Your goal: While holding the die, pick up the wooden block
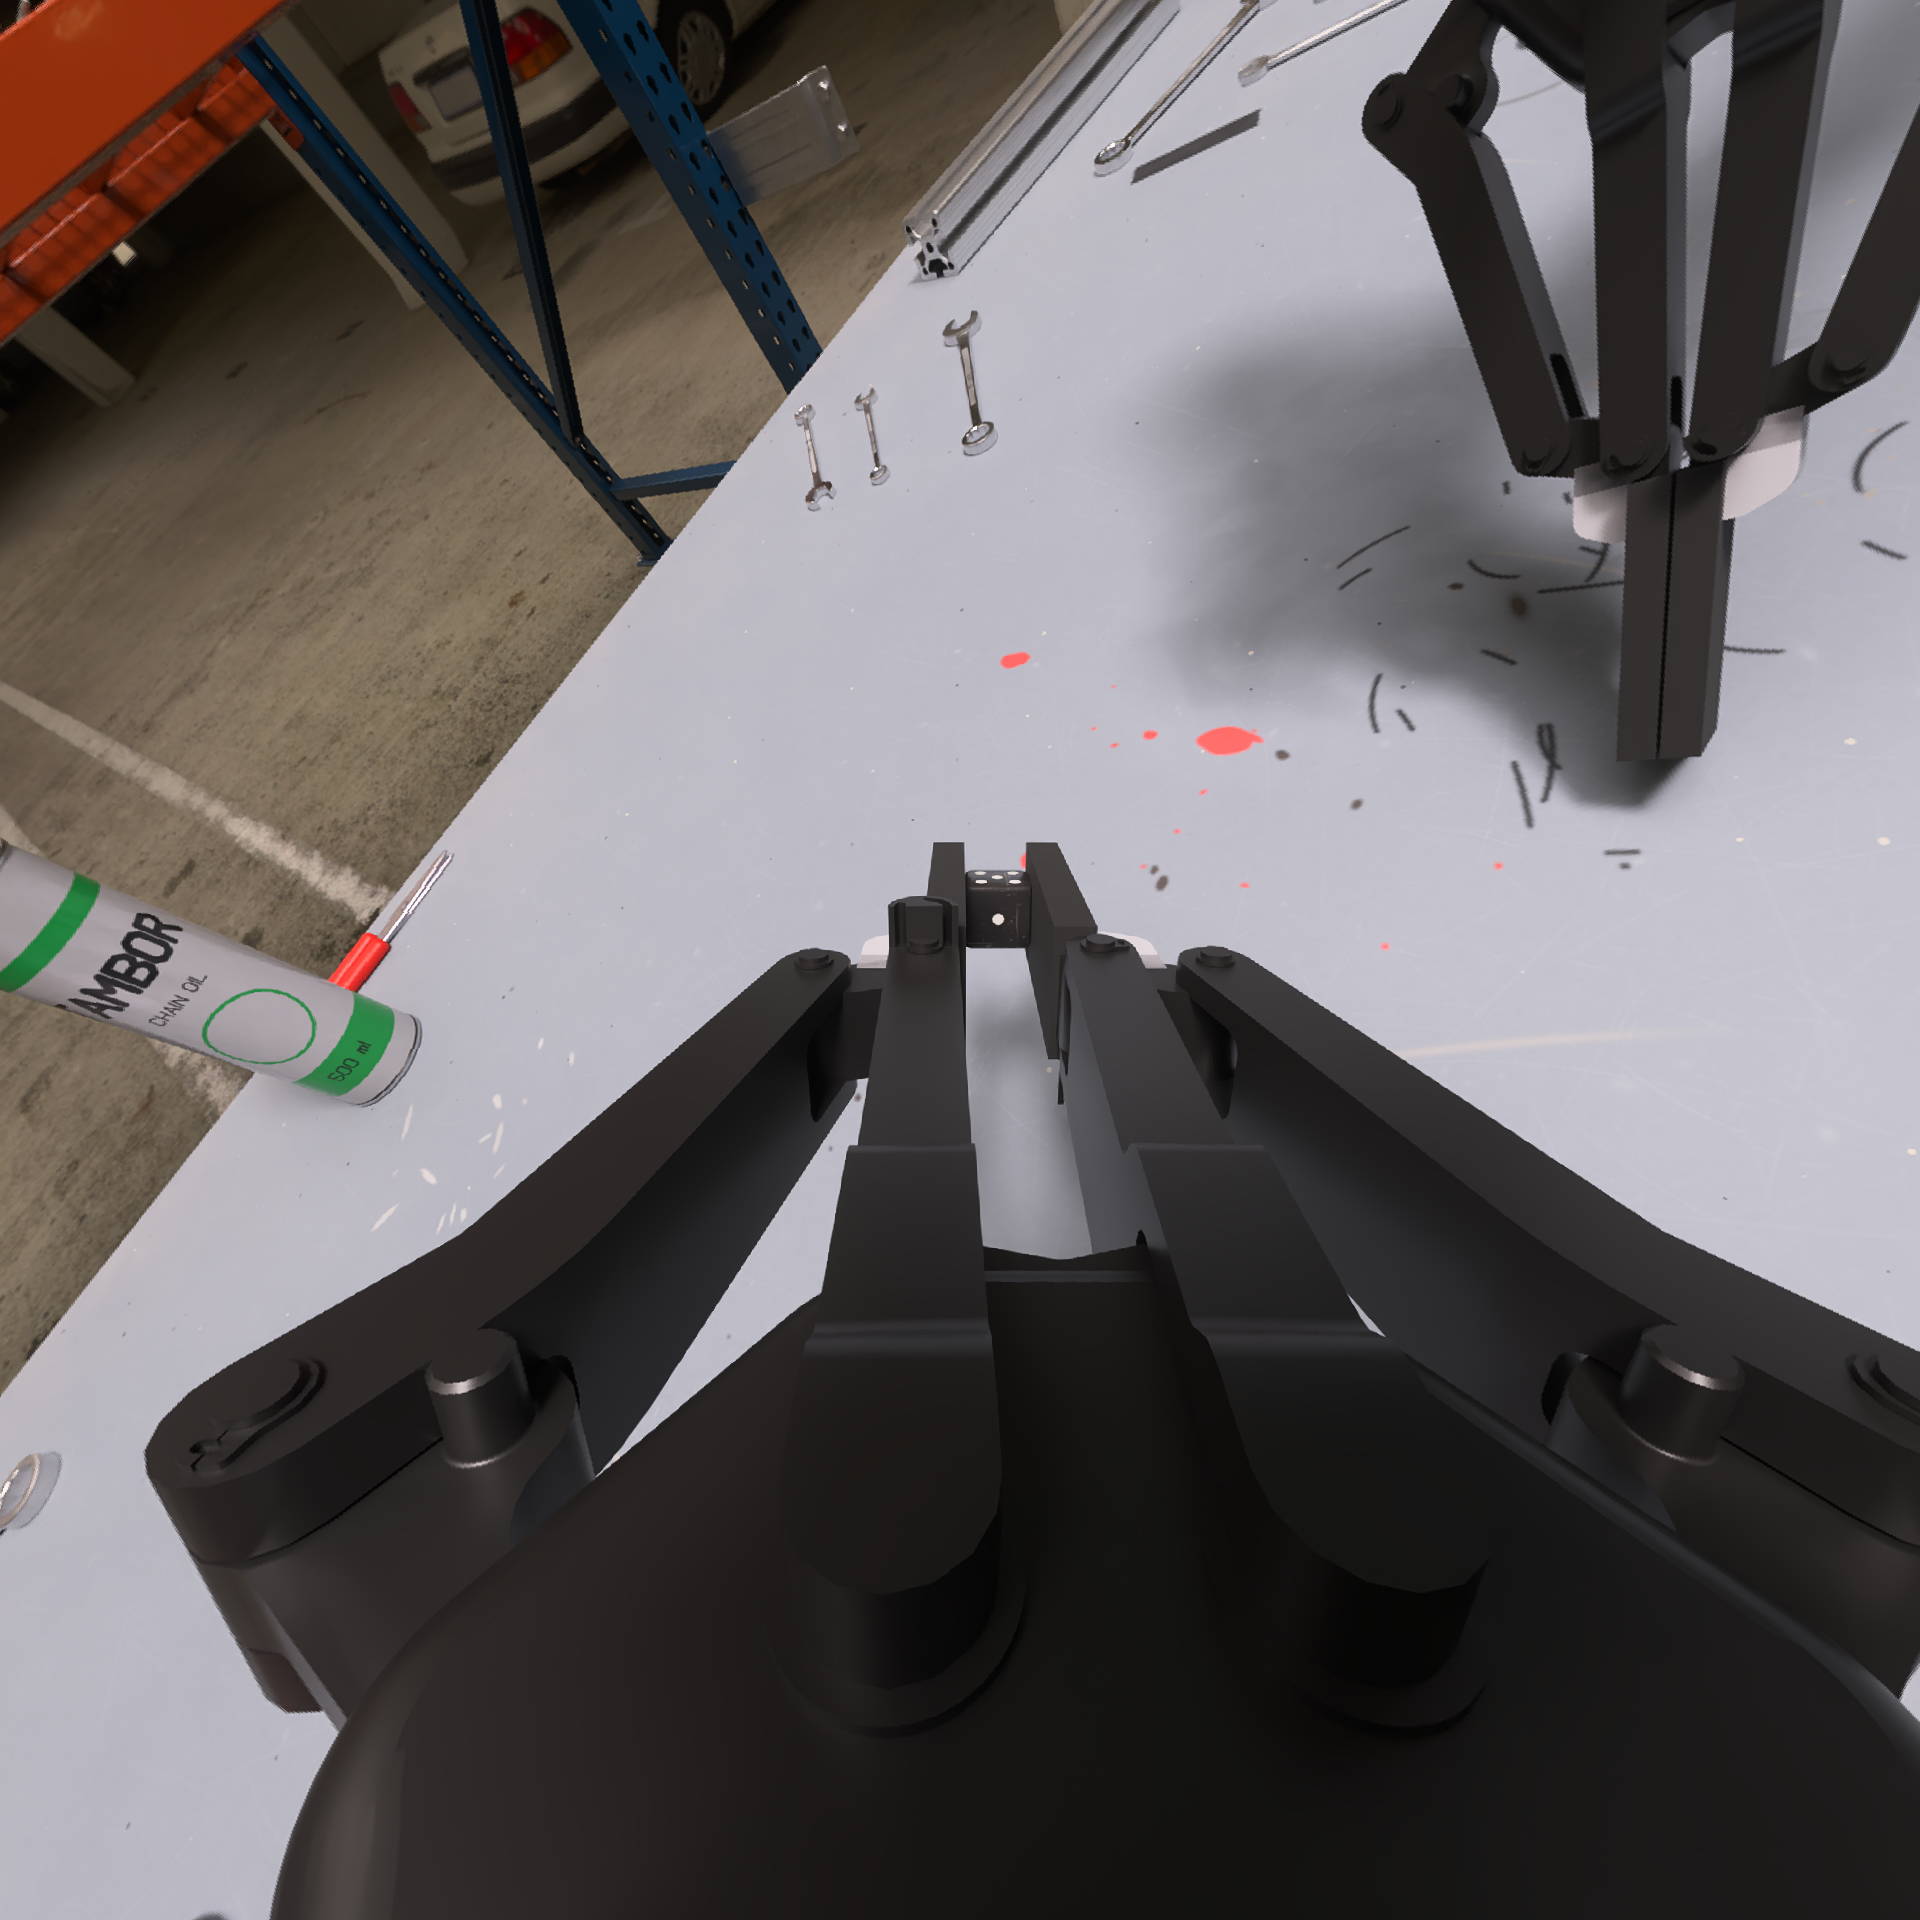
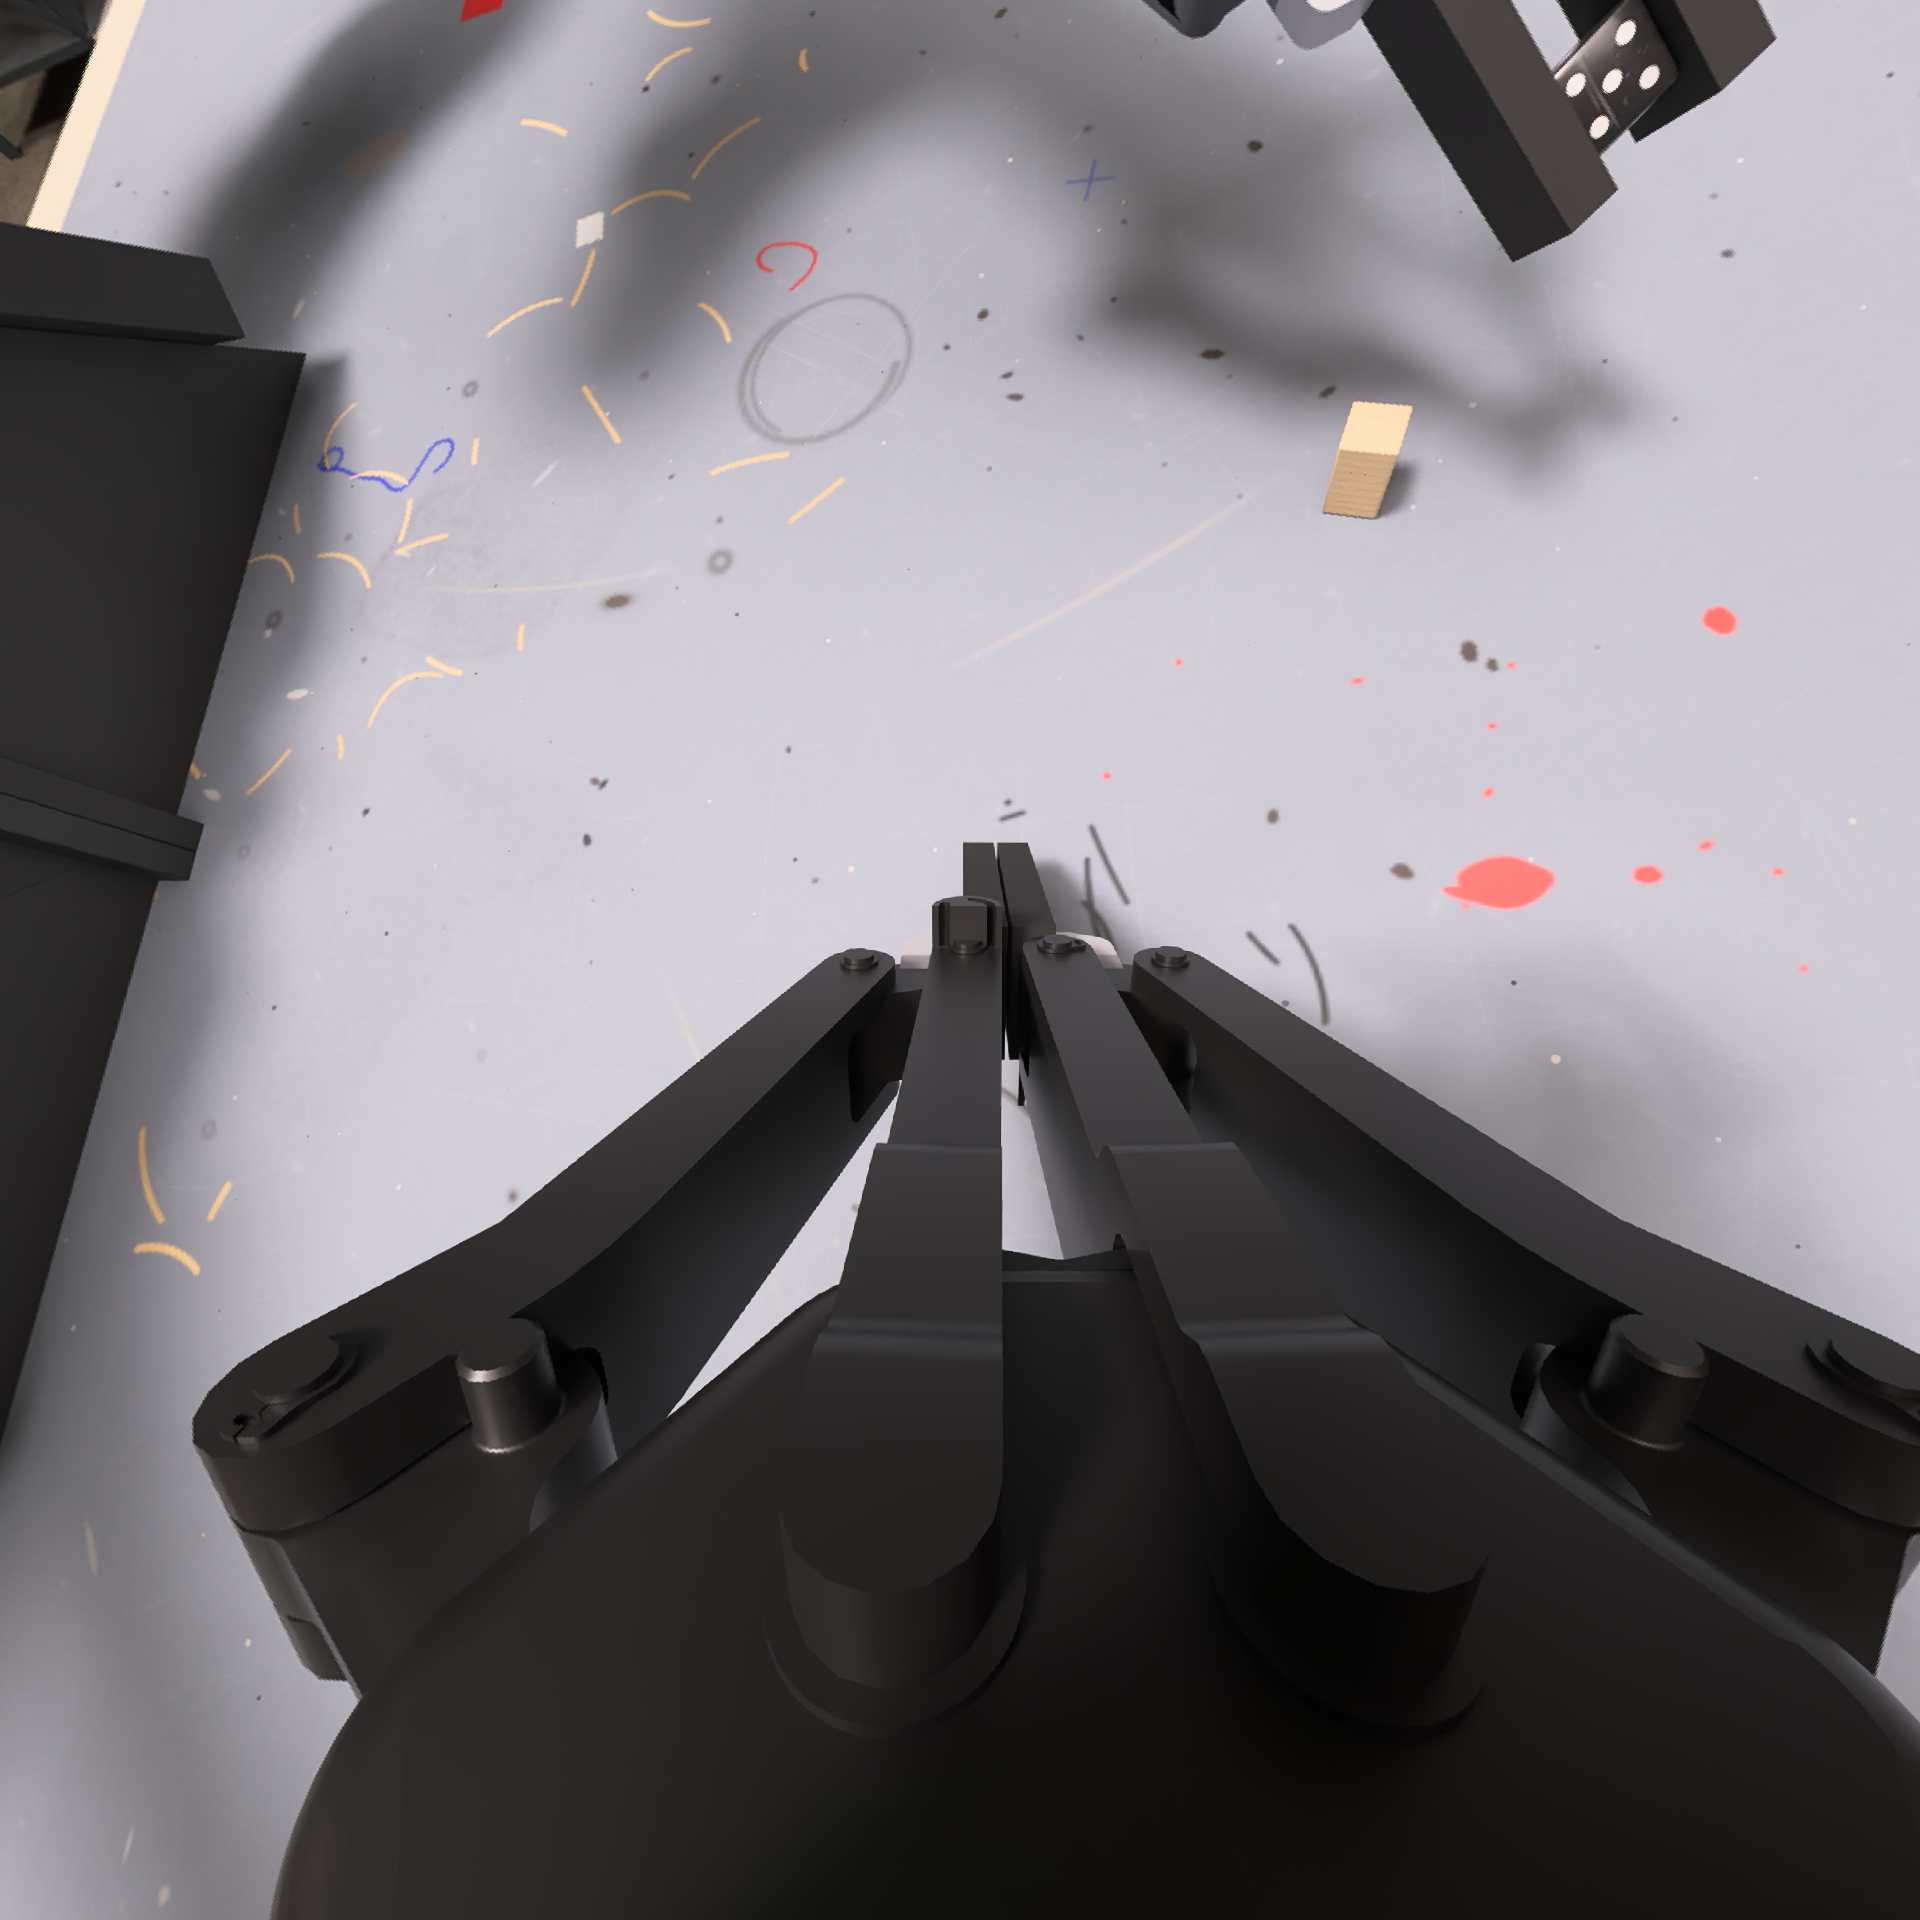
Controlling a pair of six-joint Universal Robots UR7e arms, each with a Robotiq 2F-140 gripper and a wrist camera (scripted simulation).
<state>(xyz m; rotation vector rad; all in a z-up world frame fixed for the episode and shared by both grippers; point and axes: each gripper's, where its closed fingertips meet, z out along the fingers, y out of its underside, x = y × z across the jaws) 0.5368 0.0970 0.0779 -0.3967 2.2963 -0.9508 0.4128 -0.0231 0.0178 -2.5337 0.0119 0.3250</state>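
Note:
My left gripper (image 1: 995, 868) is shut on a small black die (image 1: 997, 906) with white pips and holds it above the grey table. The same gripper with the die (image 2: 1608, 81) shows at the top right of the right wrist view. My right gripper (image 2: 995, 857) is shut and empty, its fingers pressed together just above the table; it also shows at the right of the left wrist view (image 1: 1668, 743). The wooden block (image 2: 1367, 459), pale and upright, stands on the table ahead and to the right of my right gripper, well apart from it.
A white and green spray can (image 1: 218, 997) beside a red-handled screwdriver stands at the table's left edge. Three small wrenches (image 1: 971, 382) and an aluminium rail (image 1: 1023, 135) lie farther off. A dark robot base (image 2: 104, 665) stands at left. Red paint spots (image 2: 1501, 881) mark the table.

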